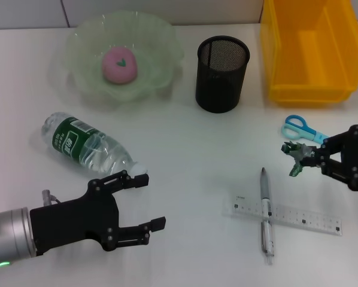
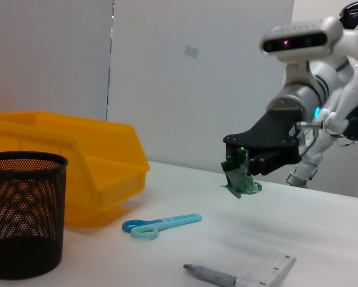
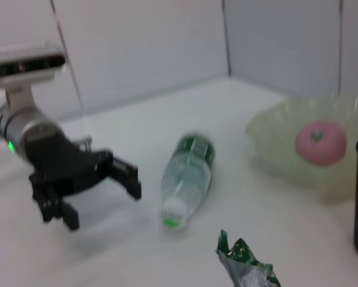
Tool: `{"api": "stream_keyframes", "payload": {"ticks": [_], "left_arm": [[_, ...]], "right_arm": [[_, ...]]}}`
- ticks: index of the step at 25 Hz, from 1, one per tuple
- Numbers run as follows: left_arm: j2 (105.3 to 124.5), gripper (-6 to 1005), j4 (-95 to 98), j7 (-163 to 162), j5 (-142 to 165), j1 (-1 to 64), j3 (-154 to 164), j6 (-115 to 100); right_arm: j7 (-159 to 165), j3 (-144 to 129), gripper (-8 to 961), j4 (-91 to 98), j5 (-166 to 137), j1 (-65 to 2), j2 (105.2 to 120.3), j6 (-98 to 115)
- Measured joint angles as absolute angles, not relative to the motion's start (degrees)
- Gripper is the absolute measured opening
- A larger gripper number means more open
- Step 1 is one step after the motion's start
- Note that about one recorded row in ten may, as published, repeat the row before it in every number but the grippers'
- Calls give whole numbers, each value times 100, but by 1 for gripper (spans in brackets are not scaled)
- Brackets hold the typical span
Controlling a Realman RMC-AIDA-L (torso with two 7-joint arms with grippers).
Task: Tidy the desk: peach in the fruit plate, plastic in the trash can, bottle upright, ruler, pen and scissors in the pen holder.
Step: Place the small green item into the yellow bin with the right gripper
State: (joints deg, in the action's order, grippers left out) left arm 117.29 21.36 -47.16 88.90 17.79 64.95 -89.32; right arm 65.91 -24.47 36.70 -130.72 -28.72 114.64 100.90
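Observation:
My right gripper (image 1: 299, 158) is shut on a crumpled green plastic wrapper (image 1: 295, 156) and holds it above the table at the right, beside the blue scissors (image 1: 302, 130); the wrapper also shows in the left wrist view (image 2: 240, 175) and the right wrist view (image 3: 246, 265). My left gripper (image 1: 148, 201) is open and empty at the front left, just in front of the cap of the lying bottle (image 1: 88, 146). The pink peach (image 1: 119, 64) sits in the green fruit plate (image 1: 161, 36). A grey pen (image 1: 266, 214) lies across the clear ruler (image 1: 305, 217). The black mesh pen holder (image 1: 221, 73) stands at the back.
The yellow bin (image 1: 311, 48) stands at the back right, behind the scissors. The table's left edge runs beside my left arm.

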Motion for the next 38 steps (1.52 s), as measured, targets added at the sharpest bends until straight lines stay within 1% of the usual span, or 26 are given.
{"api": "stream_keyframes", "payload": {"ticks": [4, 7, 11, 12, 14, 20, 34, 38], "left_arm": [[11721, 849, 2136, -4798, 8894, 1809, 6495, -8936], [11715, 849, 2136, -4805, 8899, 1816, 6486, -8942], [11711, 849, 2136, -4807, 8894, 1819, 6486, -8941], [11710, 849, 2136, -4807, 8892, 1820, 6486, -8939], [11710, 849, 2136, -4807, 8892, 1820, 6485, -8935], [11722, 848, 2135, -4780, 8889, 1819, 6486, -8911], [11737, 848, 2136, -4768, 8879, 1777, 6482, -8925], [11786, 848, 2136, -4757, 8873, 1779, 6390, -8928]], "right_arm": [[5895, -1977, 39, 3061, -13001, -2712, 11501, 9847], [5188, -1611, 38, 2541, -12604, -2463, 11573, 9734], [4875, -1569, 38, 2310, -12202, -2302, 11624, 9718], [4742, -1567, 38, 2110, -11983, -2253, 11661, 9645], [4684, -1565, 38, 2020, -11905, -2242, 11675, 9597], [4350, -1592, 37, 1695, -11790, -2278, 11824, 9326], [4363, -1608, 38, 1664, -11783, -2330, 11831, 9252], [4364, -1563, 37, 1655, -11774, -2321, 11829, 9252]]}}
